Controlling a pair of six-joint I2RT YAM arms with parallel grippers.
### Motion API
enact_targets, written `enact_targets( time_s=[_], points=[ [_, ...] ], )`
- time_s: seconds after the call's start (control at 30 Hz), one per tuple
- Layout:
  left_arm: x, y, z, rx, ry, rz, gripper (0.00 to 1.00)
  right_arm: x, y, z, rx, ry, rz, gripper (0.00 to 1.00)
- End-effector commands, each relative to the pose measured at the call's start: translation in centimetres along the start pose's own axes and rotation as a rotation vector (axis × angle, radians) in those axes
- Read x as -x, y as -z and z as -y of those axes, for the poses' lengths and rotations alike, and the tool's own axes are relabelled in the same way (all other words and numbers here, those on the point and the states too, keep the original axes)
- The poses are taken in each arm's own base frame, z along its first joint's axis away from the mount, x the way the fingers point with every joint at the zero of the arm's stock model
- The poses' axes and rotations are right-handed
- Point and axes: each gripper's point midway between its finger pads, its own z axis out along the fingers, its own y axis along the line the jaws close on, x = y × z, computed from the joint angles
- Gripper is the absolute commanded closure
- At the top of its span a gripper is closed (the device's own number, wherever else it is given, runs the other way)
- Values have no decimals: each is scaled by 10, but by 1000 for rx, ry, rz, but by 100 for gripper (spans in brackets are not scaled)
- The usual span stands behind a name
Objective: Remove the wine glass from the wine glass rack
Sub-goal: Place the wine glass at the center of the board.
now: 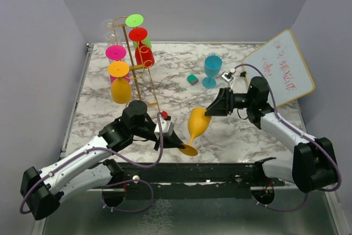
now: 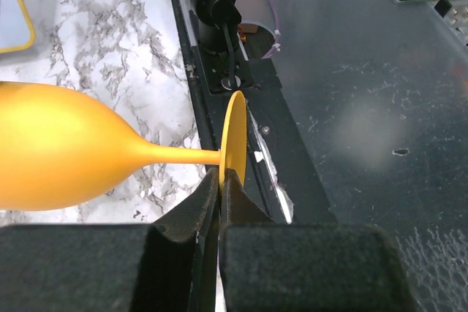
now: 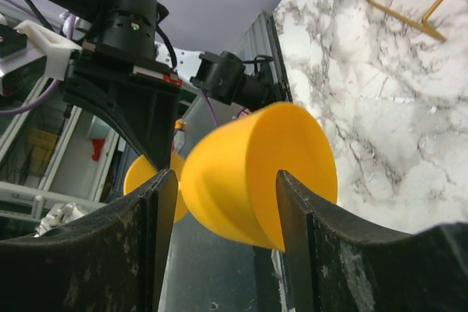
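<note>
Far left/back: wine glass rack [image 1: 138, 66] stands on the tabletop [image 1: 231, 136]. Glasses hang on it upside down: green foot [image 1: 134, 20], red [image 1: 138, 33], pink [image 1: 116, 53], orange [image 1: 120, 89]. A clear one at the top left is hard to make out.

Left end effector [image 1: 179, 146]: together, clamped on the foot disc of the yellow-orange wine glass [image 1: 198, 122]. The left wrist view shows the disc edge pinched between the two pads, stem sticking out sideways.

Wine glass: centre front, well apart from the rack, lying roughly sideways. Its foot is low near the front edge of the tabletop and its bowl points up and right. Looks held off the surface, though contact can't be confirmed.

Right end effector [image 1: 213, 108]: jaws apart, straddling the bowl. In the right wrist view one finger sits on each side, with what looks like a sliver of gap on one side, so no firm clamp can be read.

Further right: teal glass [image 1: 212, 70] upright on the tabletop, small green block [image 1: 192, 79] beside it, whiteboard [image 1: 280, 67] leaning at the right wall.

Progress: the glass is off the rack, so the main part looks done. Probably left: the right side takes the bowl or the glass gets set down, then release. Other glasses on the rack are untouched.
</note>
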Motion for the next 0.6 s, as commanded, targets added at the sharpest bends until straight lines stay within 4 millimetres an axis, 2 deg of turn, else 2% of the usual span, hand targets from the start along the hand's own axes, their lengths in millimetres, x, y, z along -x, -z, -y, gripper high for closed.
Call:
enact_targets(
  time_s=[0.0, 0.1, 0.4, 0.57],
  points=[
    [14, 6, 6, -22, -132, 3, 100, -14, 1, -12, 54, -3, -30, 39],
    [11, 5, 13, -83, -160, -10, 100, -16, 2, -18, 65, 4, -39, 40],
    [6, 8, 13, -89, -214, -52, 100, -17, 6, -42, 87, 65, -46, 52],
    [-8, 11, -4, -12, -211, -136, 100, -21, 5, -52, 103, 95, -77, 62]
  ],
)
